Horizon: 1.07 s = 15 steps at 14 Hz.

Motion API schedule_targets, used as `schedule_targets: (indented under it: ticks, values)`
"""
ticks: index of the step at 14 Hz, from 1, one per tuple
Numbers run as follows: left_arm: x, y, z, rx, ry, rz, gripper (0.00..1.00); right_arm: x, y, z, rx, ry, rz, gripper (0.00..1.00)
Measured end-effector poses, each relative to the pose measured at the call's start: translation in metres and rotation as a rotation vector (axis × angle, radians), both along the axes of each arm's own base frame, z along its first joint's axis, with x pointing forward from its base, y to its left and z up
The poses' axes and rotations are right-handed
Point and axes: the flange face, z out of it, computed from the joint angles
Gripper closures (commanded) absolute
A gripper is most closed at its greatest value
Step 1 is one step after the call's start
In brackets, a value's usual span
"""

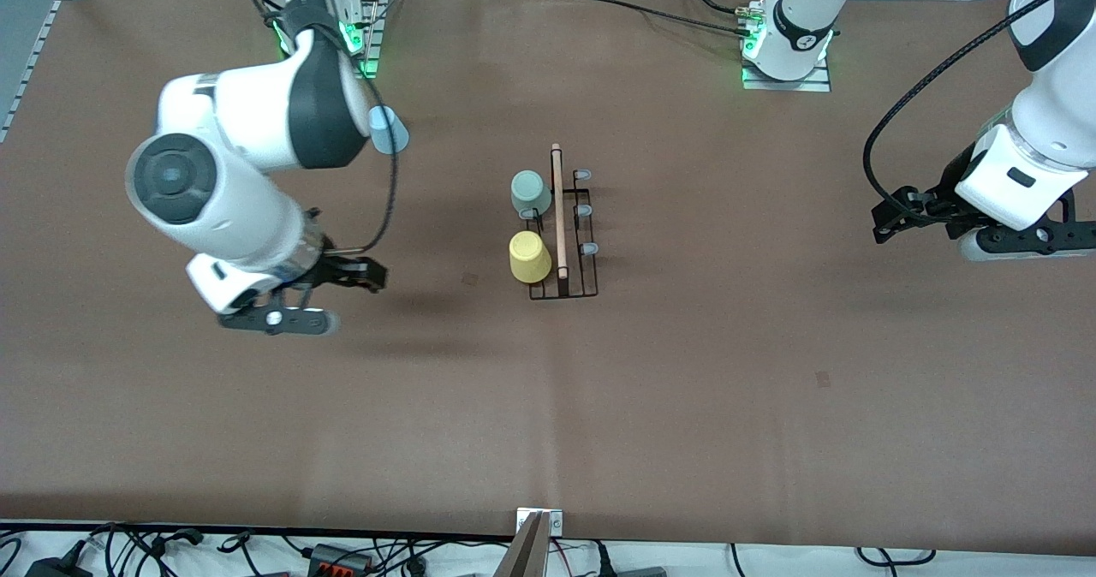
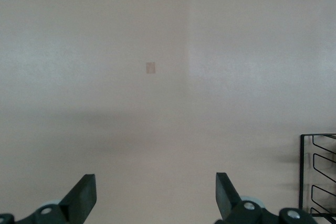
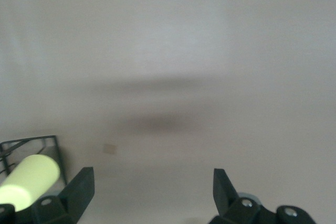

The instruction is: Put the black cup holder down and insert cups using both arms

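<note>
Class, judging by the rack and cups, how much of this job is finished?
Done: rack placed mid-table, green cup and yellow cup on its prongs. In hand: nothing; left end effector and right end effector are open, empty. Left: blue cup, beside the right arm.

The surface (image 1: 685,371) is plain brown, with no pattern. On it the black cup holder (image 1: 572,252) is thin black wire with a light wooden rod and pale grey prong tips. It carries a sage green cup (image 1: 531,192) and a yellow cup (image 1: 529,257). A light blue cup (image 1: 390,129) sits above the black right gripper (image 1: 321,299) in the front view. The left gripper (image 1: 890,217) is black too; both arms are white with dark grey joints.
</note>
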Motion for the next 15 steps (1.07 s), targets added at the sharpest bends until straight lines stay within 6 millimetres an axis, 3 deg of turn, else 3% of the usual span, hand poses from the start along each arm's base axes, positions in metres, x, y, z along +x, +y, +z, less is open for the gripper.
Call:
schedule_targets:
  ticks: [7,11,15]
  values:
    - [0.0,0.0,-0.001,0.0,0.002,0.0,0.0,0.02,-0.082,0.006,0.074,0.01,-0.107,0.0]
    - [0.001,0.0,-0.003,0.0,0.004,0.0,0.0,0.022,-0.162,0.028,0.056,0.009,-0.099,0.0]
    - [0.001,0.0,-0.003,0.0,0.005,0.0,0.0,-0.001,-0.23,0.06,0.066,-0.008,-0.103,0.0]
